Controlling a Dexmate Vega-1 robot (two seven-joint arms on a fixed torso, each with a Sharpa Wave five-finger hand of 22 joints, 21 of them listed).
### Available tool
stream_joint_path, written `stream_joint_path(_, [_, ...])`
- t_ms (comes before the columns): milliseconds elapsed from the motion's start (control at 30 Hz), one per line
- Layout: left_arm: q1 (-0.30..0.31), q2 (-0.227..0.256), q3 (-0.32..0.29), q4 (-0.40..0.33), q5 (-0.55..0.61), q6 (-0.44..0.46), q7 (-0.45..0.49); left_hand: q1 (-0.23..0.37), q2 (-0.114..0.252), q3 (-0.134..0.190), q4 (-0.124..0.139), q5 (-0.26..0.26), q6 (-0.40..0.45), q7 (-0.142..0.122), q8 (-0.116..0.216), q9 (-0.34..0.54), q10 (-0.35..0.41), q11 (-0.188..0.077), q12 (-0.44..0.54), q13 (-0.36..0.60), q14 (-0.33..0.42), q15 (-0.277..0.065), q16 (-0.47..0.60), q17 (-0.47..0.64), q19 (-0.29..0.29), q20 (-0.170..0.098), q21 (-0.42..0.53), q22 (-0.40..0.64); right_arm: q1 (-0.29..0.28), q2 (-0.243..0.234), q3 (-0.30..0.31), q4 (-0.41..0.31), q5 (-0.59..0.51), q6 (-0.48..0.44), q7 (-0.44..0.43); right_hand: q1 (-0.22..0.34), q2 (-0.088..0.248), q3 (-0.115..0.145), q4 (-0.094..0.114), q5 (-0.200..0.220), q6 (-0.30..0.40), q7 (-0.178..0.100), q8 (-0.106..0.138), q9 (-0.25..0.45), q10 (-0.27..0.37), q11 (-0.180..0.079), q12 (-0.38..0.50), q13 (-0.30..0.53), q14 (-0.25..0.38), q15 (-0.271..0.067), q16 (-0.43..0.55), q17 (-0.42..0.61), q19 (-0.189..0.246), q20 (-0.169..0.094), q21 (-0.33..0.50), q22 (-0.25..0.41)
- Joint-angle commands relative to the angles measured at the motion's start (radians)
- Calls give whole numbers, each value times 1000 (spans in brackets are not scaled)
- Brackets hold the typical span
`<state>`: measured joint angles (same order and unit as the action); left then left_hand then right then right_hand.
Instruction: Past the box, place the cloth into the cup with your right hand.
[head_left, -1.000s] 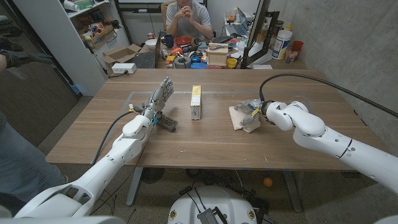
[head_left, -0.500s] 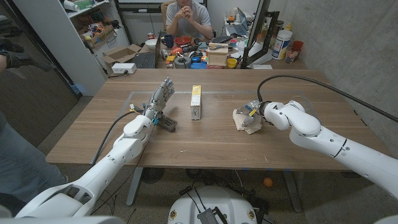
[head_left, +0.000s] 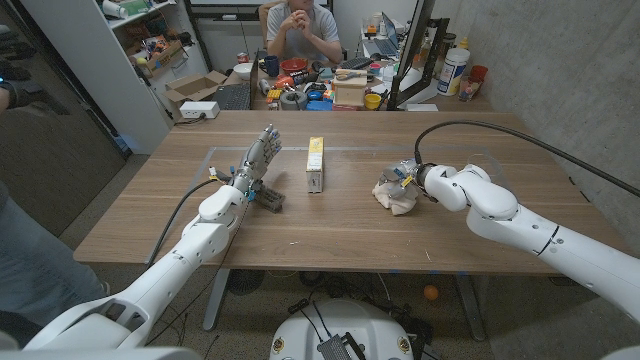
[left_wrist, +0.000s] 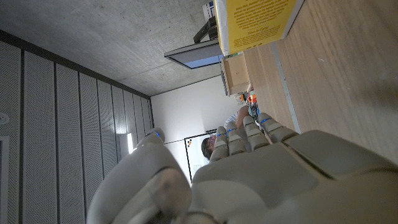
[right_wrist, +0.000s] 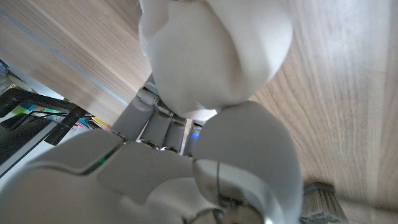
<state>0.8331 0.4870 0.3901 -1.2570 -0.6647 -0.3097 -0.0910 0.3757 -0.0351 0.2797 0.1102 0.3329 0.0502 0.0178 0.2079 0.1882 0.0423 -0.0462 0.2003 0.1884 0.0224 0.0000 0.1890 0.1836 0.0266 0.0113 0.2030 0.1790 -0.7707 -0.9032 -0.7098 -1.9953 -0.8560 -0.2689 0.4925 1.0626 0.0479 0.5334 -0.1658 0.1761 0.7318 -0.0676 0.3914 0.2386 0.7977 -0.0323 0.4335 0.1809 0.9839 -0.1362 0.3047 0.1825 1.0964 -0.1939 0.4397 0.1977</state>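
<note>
A pale beige cloth lies bunched on the table right of the middle, and my right hand grips it from the right. The right wrist view shows the cloth gathered into a lump against my fingers. A yellow and white box stands at the table's middle; its yellow face fills a corner of the left wrist view. A small grey cup lies left of the box. Right beside the cup, my left hand stands with fingers apart and raised, holding nothing.
A person sits behind the table's far edge at a cluttered desk. Another person's sleeve shows at the left edge. A black cable arcs over my right arm. Bare wood spans the table's front.
The cloth has gone from a loose spread to a tight bunch under my right hand, which has closed on it and shifted slightly left. The left hand has not moved.
</note>
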Motion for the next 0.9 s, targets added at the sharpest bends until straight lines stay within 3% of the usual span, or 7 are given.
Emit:
stream_joint_path(33, [11,5,-2,-13,0,0,4,5,11,-5,3,-3,4,-1,0,3,3,-5,7,4,7,5,4,5,-3,7,1,4,-61,-11,39,-4,38,45,-185,83,24,6,-12,5,92,-10,27,10,92,-22,15,6,91,-100,7,13,41,-33,36,12])
stream_joint_path(133, [13,6,-3,-16,-1,0,4,5,12,-5,3,-3,5,-1,-1,3,3,-4,7,4,7,4,4,5,-4,8,1,4,-69,-13,42,-11,32,40,-203,132,22,-23,-10,3,139,-16,45,29,139,-37,19,14,132,-102,15,24,60,-32,66,21])
stream_joint_path(200, [14,8,-3,-19,0,1,5,5,12,-6,3,-3,5,-1,-1,3,4,-4,7,4,8,4,4,5,-3,8,1,4,-71,-14,44,-19,26,31,-200,137,19,-35,-7,1,145,-20,48,36,151,-40,22,20,141,-102,16,26,63,-31,73,23])
stream_joint_path(267, [14,9,-4,-21,-1,0,4,5,12,-6,3,-3,5,-1,-1,3,3,-5,7,4,8,5,4,5,-4,8,1,4,-77,-15,49,-26,23,22,-207,146,16,-56,-2,-1,158,-47,57,48,142,-44,23,38,149,-101,18,32,63,-31,84,26])
stream_joint_path(433, [14,11,-2,-23,1,2,3,6,12,-7,3,-3,6,-1,-1,3,4,-5,7,4,8,5,4,5,-3,8,1,4,-92,-22,68,-47,20,0,-227,183,18,-101,1,-1,166,-58,80,87,182,-69,63,105,154,-101,32,70,53,-34,113,36])
stream_joint_path(900, [26,34,-7,-81,12,14,21,6,14,-9,2,-4,7,0,-1,4,3,-5,6,4,9,5,4,6,-4,7,1,4,-152,-56,140,-127,9,-84,-288,208,27,-145,9,3,175,-62,103,125,185,-87,103,195,161,-99,37,106,39,-35,154,45])
